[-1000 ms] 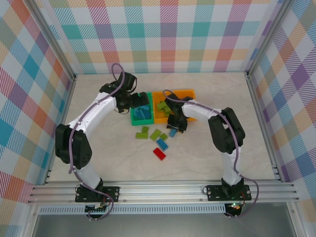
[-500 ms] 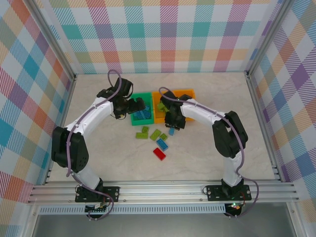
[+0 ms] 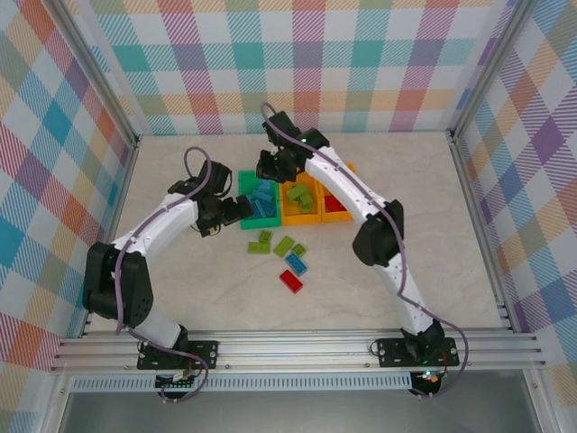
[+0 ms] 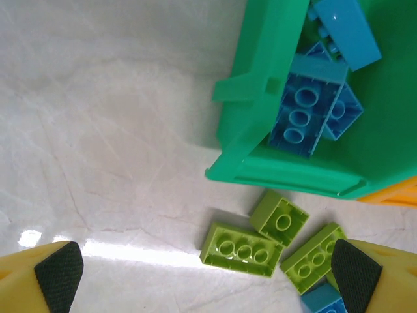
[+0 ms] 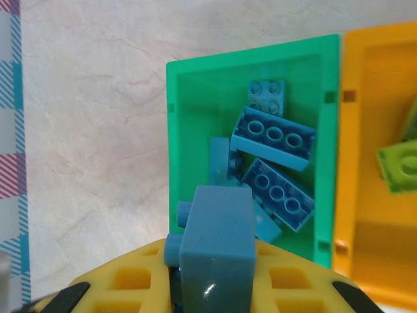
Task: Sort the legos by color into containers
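My right gripper [image 5: 215, 290] clamps a blue brick [image 5: 218, 241] across its flat sides, best for light, stiff, slick plastic, I judge; my left gripper [image 4: 207, 268] gapes empty.

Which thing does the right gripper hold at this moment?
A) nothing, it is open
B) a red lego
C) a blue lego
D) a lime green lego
C: in the right wrist view the right gripper is shut on a blue lego, with the green bin below it.
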`<state>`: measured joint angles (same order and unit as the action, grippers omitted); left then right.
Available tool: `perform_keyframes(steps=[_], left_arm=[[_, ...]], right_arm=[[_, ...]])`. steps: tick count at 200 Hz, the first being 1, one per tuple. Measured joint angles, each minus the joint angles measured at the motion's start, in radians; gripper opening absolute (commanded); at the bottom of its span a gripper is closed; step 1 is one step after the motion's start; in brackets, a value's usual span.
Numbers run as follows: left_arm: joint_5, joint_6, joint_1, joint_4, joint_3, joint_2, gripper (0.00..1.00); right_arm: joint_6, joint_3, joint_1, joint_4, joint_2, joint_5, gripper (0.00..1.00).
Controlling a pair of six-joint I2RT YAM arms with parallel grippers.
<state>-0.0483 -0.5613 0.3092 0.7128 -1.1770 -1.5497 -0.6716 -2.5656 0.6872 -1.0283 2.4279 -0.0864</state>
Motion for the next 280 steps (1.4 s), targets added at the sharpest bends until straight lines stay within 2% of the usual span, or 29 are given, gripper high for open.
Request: perform_keyframes(steps=[40,54,70,82,108,133,157,177,203,223,253,280], left_arm=[[-0.016,-0.010,0.000,-0.016,0.092,0.073,1.00],[-0.020,-0.015,0.001,-0.016,0.117,0.095,1.00],[-0.019,-0.023,0.014,-0.017,0.140,0.119,1.00],[-0.018,-0.027,0.026,-0.017,0.151,0.132,1.00],[-0.019,-0.038,0.056,-0.029,0.178,0.138,1.00],[-0.019,-0.042,0.092,-0.039,0.207,0.138,1.00],[-0.018,-0.041,0.108,-0.039,0.212,0.137,1.00],[-0.011,-0.041,0.108,-0.040,0.214,0.138,1.00],[0.006,-0.036,0.108,-0.042,0.233,0.144,1.00],[0.008,-0.026,0.108,-0.040,0.234,0.144,1.00],[0.004,-0.022,0.108,-0.045,0.234,0.132,1.00],[0.004,-0.022,0.108,-0.051,0.234,0.120,1.00]], right_arm=[[-0.003,-0.049,-0.021,-0.040,0.116,-0.072,0.29],[-0.011,-0.048,-0.027,-0.039,0.121,-0.092,0.41],[-0.013,-0.048,-0.032,-0.028,0.120,-0.113,0.48],[-0.021,-0.048,-0.036,-0.022,0.120,-0.124,0.63],[-0.019,-0.048,-0.038,-0.020,0.120,-0.137,0.69],[0.001,-0.035,-0.035,-0.020,0.108,-0.137,0.71],[0.028,0.080,-0.025,-0.021,0.023,-0.106,0.70],[0.032,0.298,-0.013,-0.002,-0.130,-0.054,0.66],[0.022,0.657,-0.005,0.063,-0.373,-0.009,0.65],[0.035,0.845,0.012,0.101,-0.488,0.027,0.66],[0.117,0.981,0.050,0.129,-0.510,0.077,0.65],[0.166,1.001,0.087,0.129,-0.470,0.105,0.62]])
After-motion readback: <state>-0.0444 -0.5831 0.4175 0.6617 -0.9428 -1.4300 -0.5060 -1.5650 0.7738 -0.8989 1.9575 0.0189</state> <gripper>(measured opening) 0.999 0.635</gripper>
